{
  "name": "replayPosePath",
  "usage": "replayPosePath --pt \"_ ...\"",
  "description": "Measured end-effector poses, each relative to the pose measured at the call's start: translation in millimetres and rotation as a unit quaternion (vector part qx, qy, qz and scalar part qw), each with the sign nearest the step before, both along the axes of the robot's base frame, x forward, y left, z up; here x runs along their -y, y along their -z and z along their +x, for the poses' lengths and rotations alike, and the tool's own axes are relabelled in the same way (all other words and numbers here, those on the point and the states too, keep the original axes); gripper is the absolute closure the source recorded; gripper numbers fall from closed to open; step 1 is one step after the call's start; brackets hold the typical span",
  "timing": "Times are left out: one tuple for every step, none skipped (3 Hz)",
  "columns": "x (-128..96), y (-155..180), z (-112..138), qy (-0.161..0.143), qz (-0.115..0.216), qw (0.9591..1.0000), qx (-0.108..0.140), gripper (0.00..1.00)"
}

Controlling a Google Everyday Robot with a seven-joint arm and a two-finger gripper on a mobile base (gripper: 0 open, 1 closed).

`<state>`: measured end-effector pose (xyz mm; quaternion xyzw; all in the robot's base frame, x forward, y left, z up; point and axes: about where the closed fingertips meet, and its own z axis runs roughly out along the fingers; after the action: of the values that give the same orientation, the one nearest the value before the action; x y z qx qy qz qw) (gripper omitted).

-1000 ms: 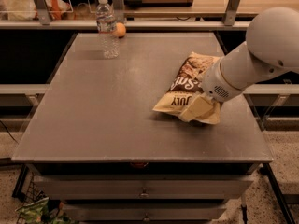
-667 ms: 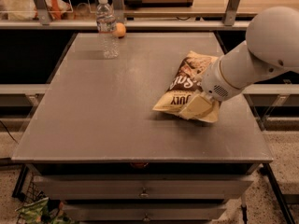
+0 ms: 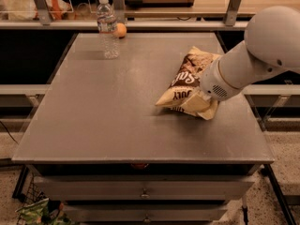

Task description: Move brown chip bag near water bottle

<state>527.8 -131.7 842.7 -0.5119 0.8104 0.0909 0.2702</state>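
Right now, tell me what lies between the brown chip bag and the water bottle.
Camera view: only bare table between brown chip bag and water bottle; the gripper is at the bag.

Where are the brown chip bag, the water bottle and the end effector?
brown chip bag (image 3: 183, 86): camera view, its lettered front.
water bottle (image 3: 108, 26): camera view, its label.
end effector (image 3: 201, 100): camera view, tip at the bag's right side.

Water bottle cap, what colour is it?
White cap, camera view; gripper at the brown chip bag.
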Motion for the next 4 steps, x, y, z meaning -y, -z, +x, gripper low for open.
replayPosePath --pt "-4 -40 26 -0.001 0.047 0.9973 0.057 1.0" --pt "-11 -99 65 -0.006 0.108 0.9857 0.13 1.0" --pt "-24 -127 95 -0.012 0.151 0.9754 0.161 1.0" --pt "-47 -123 125 -0.019 0.185 0.9682 0.168 1.0"
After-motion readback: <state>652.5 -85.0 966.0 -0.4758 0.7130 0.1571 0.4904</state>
